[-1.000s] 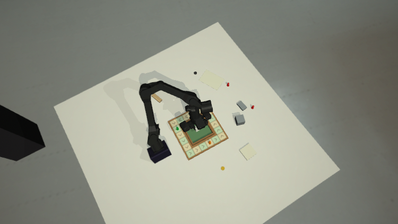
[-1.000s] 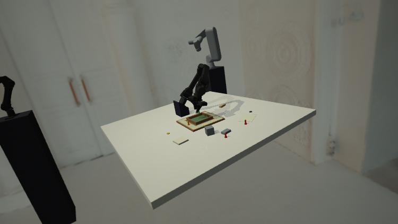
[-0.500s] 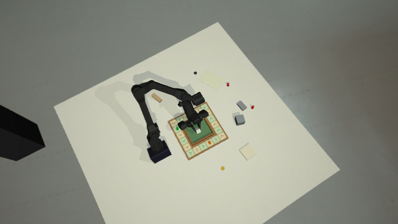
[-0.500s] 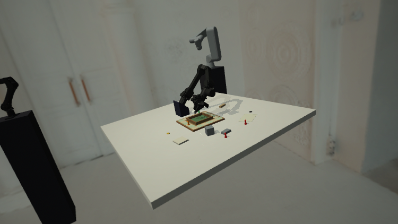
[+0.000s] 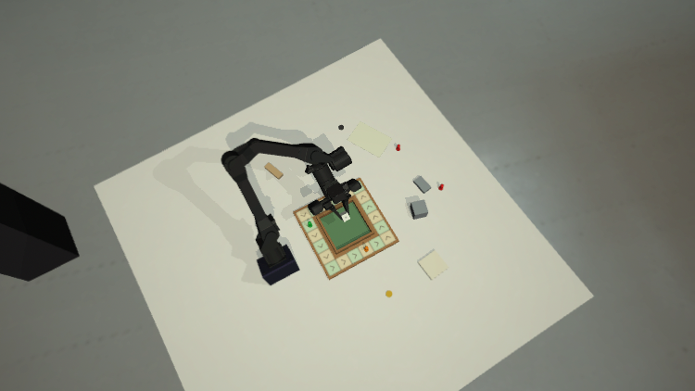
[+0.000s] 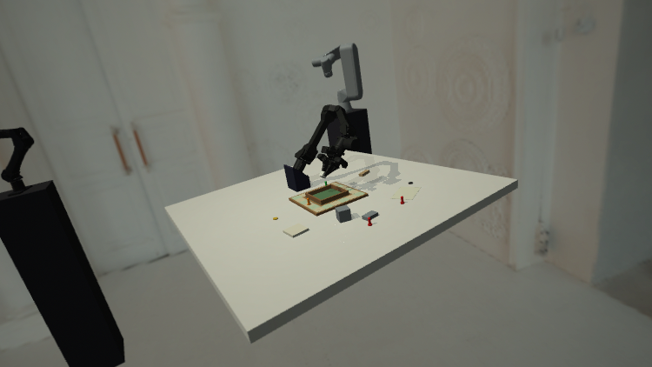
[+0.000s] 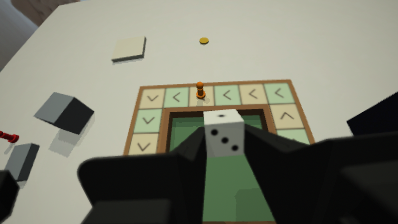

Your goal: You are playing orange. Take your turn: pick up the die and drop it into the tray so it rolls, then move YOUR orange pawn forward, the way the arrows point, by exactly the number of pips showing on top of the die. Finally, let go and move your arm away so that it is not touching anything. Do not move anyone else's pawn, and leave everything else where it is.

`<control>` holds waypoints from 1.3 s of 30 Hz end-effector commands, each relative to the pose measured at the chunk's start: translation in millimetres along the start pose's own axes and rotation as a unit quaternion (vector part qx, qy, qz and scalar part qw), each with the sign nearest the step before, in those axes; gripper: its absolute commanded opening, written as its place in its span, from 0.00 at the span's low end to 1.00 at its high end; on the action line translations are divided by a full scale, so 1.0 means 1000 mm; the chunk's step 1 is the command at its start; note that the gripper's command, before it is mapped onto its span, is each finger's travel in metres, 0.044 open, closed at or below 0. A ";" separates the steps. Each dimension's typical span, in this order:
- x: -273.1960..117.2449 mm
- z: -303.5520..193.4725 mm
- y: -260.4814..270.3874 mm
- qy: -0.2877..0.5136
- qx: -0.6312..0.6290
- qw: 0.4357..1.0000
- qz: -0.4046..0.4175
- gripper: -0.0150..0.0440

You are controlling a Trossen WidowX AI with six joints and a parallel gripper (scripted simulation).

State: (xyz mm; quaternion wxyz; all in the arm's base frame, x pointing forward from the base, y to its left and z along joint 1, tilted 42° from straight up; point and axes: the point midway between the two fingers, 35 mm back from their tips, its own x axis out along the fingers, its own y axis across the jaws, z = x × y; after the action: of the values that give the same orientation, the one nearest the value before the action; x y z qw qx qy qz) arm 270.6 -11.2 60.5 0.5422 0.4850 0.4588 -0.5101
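My gripper (image 5: 345,214) (image 6: 323,176) (image 7: 221,130) is shut on the white die (image 5: 345,218) (image 7: 224,137) and holds it in the air above the tray. In the wrist view one die face shows three pips and the upper face shows one. The tray (image 5: 346,233) (image 6: 327,194) has a green floor and brown walls, in the middle of the square board. The orange pawn (image 5: 366,248) (image 6: 309,201) (image 7: 200,91) stands upright on a cream square of the board's track, third from a corner. The green pawn (image 5: 309,223) (image 6: 326,183) stands on another side of the track.
A dark grey cube (image 5: 419,208) (image 6: 342,214) (image 7: 64,113), a flat grey block (image 5: 422,183) and two red pawns (image 5: 398,147) (image 5: 441,186) lie beyond the board. Also there: a cream tile (image 5: 432,264), a yellow disc (image 5: 388,294), a tan block (image 5: 273,170), a black disc (image 5: 341,127) and a pale sheet (image 5: 369,139).
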 end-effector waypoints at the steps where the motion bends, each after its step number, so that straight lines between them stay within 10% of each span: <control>1: -0.002 0.001 -0.001 -0.004 0.002 1.000 -0.003 0.25; 18: -0.002 0.000 -0.001 0.000 0.000 1.000 -0.004 0.25; 35: -0.027 0.030 -0.001 0.004 0.000 1.000 -0.007 1.00; 39: 0.002 0.019 -0.007 0.178 -0.020 0.983 -0.050 1.00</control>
State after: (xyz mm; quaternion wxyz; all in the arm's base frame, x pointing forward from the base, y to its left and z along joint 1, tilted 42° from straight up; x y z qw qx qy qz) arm 267.0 -30.9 77.2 0.5000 0.5020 0.5198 -0.4772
